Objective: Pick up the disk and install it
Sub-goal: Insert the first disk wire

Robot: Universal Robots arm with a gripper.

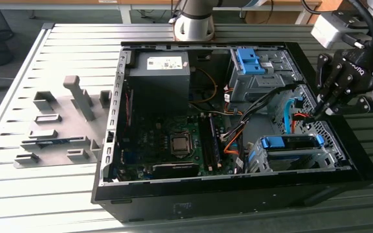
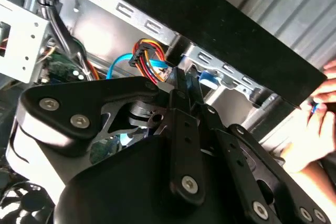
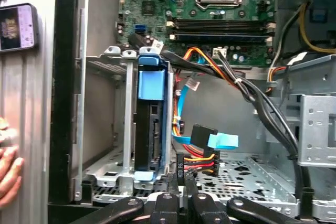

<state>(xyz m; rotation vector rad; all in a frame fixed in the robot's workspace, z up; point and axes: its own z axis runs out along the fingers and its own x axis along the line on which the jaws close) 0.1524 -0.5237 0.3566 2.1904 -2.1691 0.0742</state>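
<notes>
Disk (image 3: 151, 129) sits seated in the metal drive cage (image 1: 329, 145) at the case's corner on the exterior view's right, blue handle showing. I see my gripper (image 1: 321, 109) just above the case wall there, its fingers (image 3: 181, 174) pressed together on the black cable connector (image 3: 202, 163), empty of the disk.

The pincer (image 1: 320, 110) hangs at the exterior view's right, its tips dark against the computer case (image 1: 173, 206), but pressed together. In the first wrist view the pincer's linkage (image 3: 178, 208) is cut off by the picture's edge, and the disk (image 3: 151, 124) stands edge-on in its drive cage (image 3: 113, 129), its label hidden. A hand (image 3: 8, 174) and a phone (image 3: 18, 27) are cropped at the edge. In the second wrist view the pincer body (image 2: 157, 171) hides most of the case interior, and a blurred hand (image 2: 315, 129) is partly out of frame.
</notes>
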